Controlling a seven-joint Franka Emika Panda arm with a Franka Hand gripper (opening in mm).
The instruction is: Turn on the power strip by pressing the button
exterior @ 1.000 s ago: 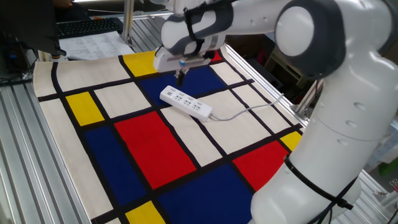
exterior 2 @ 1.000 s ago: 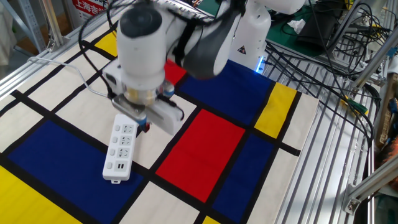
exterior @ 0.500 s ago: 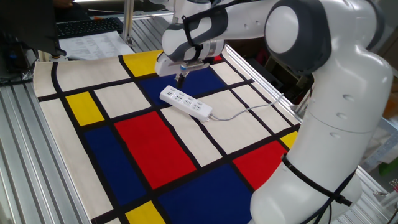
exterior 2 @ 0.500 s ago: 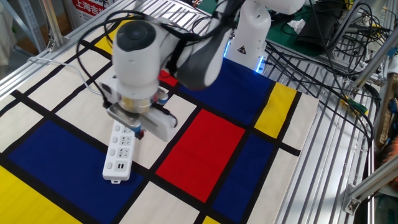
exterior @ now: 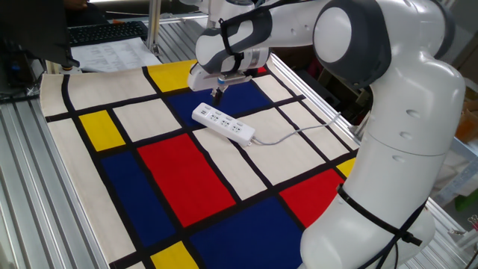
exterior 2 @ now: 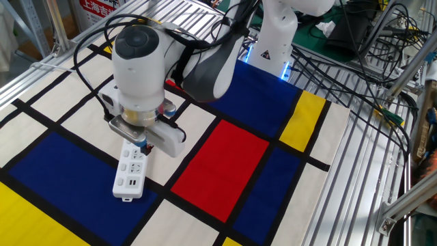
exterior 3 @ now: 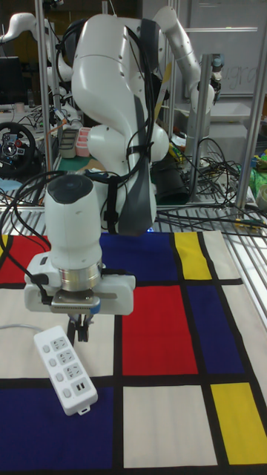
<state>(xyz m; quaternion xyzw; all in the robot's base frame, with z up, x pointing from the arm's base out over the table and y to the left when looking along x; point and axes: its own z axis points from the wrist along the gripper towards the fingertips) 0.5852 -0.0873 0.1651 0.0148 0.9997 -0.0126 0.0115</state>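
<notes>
Tall view, near to far: strip [exterior 3: 65, 369] flat across the white and blue panels of the mat [exterior 3: 156, 330], long axis from near-right to far-left, cord [exterior 3: 16, 328] leaving the far end leftward. Gripper [exterior 3: 78, 329] just above and right of the strip's far end, tips pointing down. Buttons in a row along the strip's left side; visible. Finger gap: none, gripper shut.
</notes>
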